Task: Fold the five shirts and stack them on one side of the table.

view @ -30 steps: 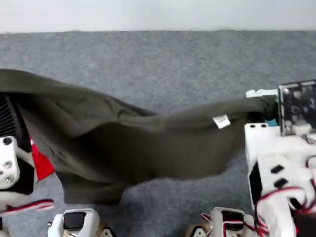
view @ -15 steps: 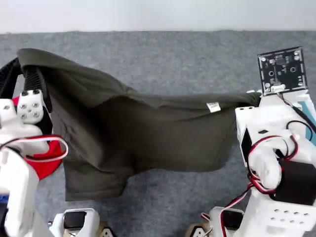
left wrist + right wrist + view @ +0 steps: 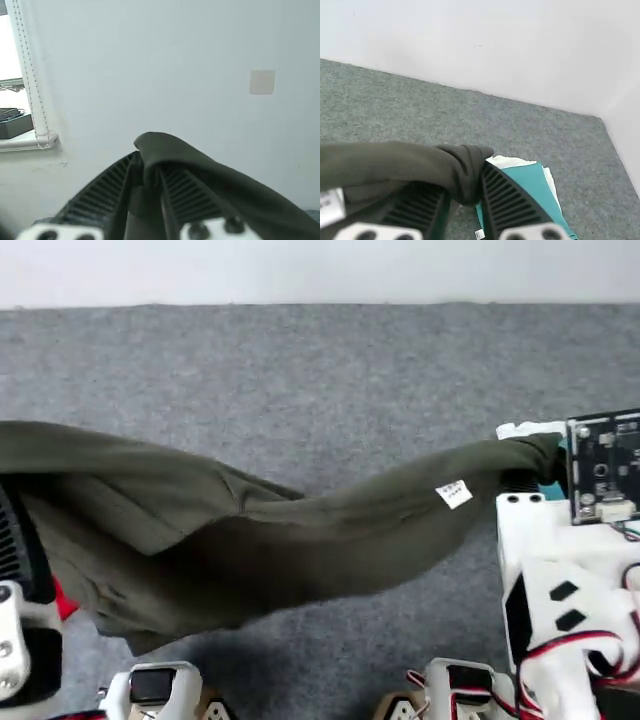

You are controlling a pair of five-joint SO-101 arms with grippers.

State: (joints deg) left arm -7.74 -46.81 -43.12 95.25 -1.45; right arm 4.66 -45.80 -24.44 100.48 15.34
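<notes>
Across mid-frame, high view: olive shirt [image 3: 300,540] hangs stretched between both arms, long axis left-to-right, tag [image 3: 452,493] end toward the right. Left gripper [image 3: 147,167] clamped on one bunched edge; right gripper [image 3: 465,186] clamped on the other. Risk: small bunched holds may slip under tension; the sagging lower half may crumple on the grey mat [image 3: 320,370].

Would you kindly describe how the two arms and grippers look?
The left arm and right arm are white plastic; the right carries red and black cables and a dark circuit board. The left gripper and right gripper are black and ribbed, on white bases.
</notes>
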